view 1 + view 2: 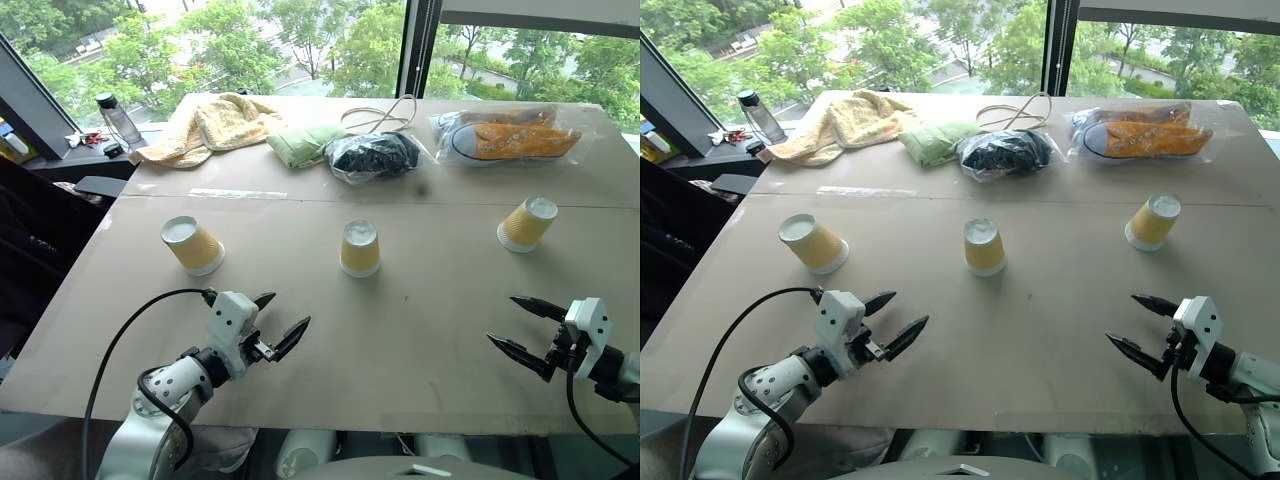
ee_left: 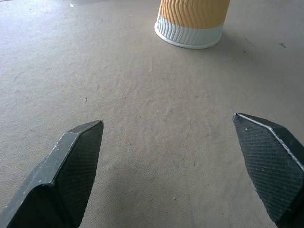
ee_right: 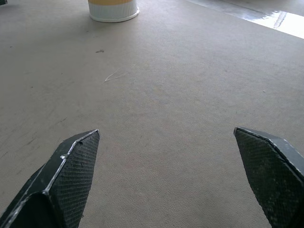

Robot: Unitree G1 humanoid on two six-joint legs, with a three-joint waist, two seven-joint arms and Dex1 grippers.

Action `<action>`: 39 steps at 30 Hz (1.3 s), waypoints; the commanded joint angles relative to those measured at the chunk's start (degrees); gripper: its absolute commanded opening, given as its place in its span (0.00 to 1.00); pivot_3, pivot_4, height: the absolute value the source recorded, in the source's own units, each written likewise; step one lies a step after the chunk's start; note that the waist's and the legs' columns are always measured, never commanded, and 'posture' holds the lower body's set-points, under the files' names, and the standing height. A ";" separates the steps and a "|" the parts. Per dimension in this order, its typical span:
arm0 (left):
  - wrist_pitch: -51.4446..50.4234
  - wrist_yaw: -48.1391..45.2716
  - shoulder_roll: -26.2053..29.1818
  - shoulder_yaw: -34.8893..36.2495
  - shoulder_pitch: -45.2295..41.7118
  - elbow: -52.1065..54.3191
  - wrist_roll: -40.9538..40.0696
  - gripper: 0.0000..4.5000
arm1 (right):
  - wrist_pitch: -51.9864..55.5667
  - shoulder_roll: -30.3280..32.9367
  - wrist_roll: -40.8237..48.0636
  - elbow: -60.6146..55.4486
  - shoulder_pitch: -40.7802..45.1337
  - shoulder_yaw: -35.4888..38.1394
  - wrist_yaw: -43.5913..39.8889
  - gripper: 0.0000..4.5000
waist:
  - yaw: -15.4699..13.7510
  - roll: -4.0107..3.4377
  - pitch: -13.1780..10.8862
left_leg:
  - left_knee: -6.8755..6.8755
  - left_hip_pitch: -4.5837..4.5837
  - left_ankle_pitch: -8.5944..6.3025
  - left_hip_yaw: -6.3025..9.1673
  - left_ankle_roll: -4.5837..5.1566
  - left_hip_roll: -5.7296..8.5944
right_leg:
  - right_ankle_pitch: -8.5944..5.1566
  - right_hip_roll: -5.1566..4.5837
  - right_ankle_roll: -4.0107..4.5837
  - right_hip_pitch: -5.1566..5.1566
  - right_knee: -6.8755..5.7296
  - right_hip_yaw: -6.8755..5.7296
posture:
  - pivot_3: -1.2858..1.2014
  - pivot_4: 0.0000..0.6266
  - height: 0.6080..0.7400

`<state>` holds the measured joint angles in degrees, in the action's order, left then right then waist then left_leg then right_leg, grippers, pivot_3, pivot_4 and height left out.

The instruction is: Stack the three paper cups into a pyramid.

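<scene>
Nearest us, our left end effector (image 1: 272, 322) and right end effector (image 1: 520, 326) hang over the desk (image 1: 400, 330), both spread wide and empty, touching nothing. Beyond them the three paper cups sit upside down, well apart in a row: left cup (image 1: 192, 245), middle cup (image 1: 360, 248), right cup (image 1: 527, 223). We judge the pyramid unstarted; every placement remains.
</scene>
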<state>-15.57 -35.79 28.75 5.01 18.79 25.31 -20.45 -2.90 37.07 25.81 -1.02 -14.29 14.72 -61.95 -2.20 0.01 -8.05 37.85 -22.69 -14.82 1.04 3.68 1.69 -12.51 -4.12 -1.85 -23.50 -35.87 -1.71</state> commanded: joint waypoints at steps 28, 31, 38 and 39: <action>5.50 -8.75 2.46 1.82 -1.10 -0.73 -2.90 1.00 | -0.70 -1.77 1.44 -4.22 4.11 -1.67 1.64 0.99 | 0.13 -0.01 -0.01 | 0.00 0.00 0.00 0.00 0.00 0.00 | 0.00 0.00 0.00 -0.01 0.00 0.00 | 0.52 0.24 1.00; 7.21 -13.65 4.30 4.61 -1.43 -2.44 -6.11 1.00 | 1.13 -3.73 0.28 -6.08 8.49 -6.01 2.57 0.99 | 0.33 -0.02 -0.01 | 0.00 0.01 0.00 0.00 0.00 -0.03 | 0.00 0.03 0.01 -0.01 -0.01 0.00 | 0.52 0.24 1.00; 3.19 -24.99 13.46 13.96 -5.21 -5.07 -16.99 1.00 | 7.86 -12.53 -5.83 -3.51 24.56 -17.46 10.27 0.99 | 1.33 0.06 -0.12 | 0.00 -0.01 0.01 0.03 -0.02 -0.03 | 0.01 0.05 0.02 -0.06 -0.03 -0.03 | 0.52 0.24 1.00; 1.91 -26.82 15.77 16.38 -6.07 -5.61 -18.91 1.00 | 9.74 -14.44 -6.66 -2.75 27.52 -19.40 11.53 0.99 | 1.31 0.08 -0.12 | 0.00 -0.01 0.01 0.03 -0.02 -0.02 | 0.01 0.05 0.02 -0.06 -0.04 -0.03 | 0.52 0.24 1.00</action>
<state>-12.16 -59.65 42.06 17.41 13.49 19.54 -35.29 4.68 23.98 20.25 -3.94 10.75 -2.99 -52.65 -0.89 0.08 -8.17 37.85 -22.72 -14.81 1.08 3.66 1.68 -12.51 -4.07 -1.83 -23.56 -35.90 -1.76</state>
